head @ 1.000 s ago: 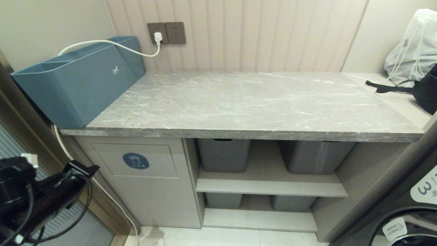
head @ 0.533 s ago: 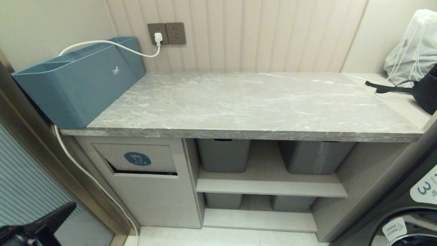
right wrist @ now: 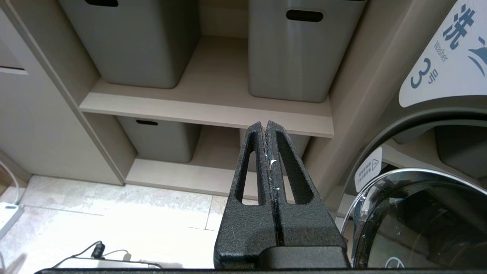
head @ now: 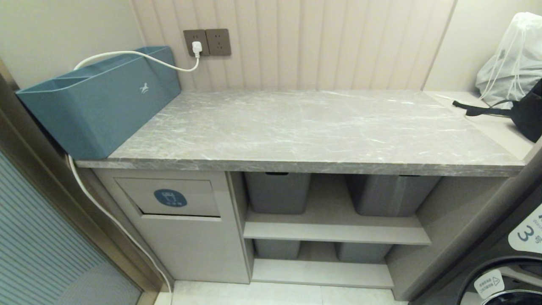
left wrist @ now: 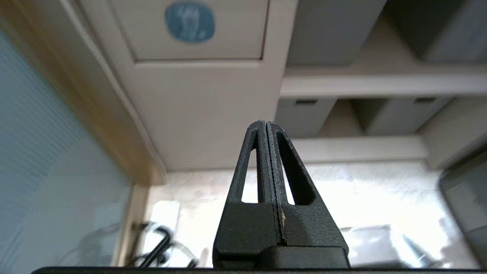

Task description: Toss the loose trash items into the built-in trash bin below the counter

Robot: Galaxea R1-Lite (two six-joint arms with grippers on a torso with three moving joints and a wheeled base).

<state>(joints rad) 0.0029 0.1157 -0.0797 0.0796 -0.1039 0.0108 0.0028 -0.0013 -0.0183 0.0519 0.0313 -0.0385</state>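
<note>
Built-in trash bin (head: 169, 198) sits under the left end of the counter (head: 313, 127): beige cabinet front, rectangular flap with the round blue sticker (head: 170, 198). From the head view we read the flap as nearly flush with the cabinet face, a thin dark line along its lower edge. The left wrist view shows the same flap and sticker from low down, somewhat blurred.

We find no bottles in any view. The counter's grey marbled slab carries only the teal-blue box (head: 99, 99) at its left end, against the wall. A white cable (head: 135, 55) runs over that box from a plug in the wall socket (head: 207, 41) and drops down beside the cabinet towards the floor.

Left gripper (left wrist: 266, 127): fingers pressed together, holding nothing, low in front of the bin cabinet, well apart from the flap. Right gripper (right wrist: 266, 127): likewise pinched closed and empty, low before the open shelves. Neither arm shows in the head view.

Right of the bin, we count four grey tubs (head: 277, 192) with slot handles, two on the upper shelf and two below. At far right a washer front (right wrist: 437, 76) with a label and a round glass door. A pale drawstring sack (head: 508, 59) and a black bag (head: 527, 112) lie on the ledge beyond the counter's right end.
</note>
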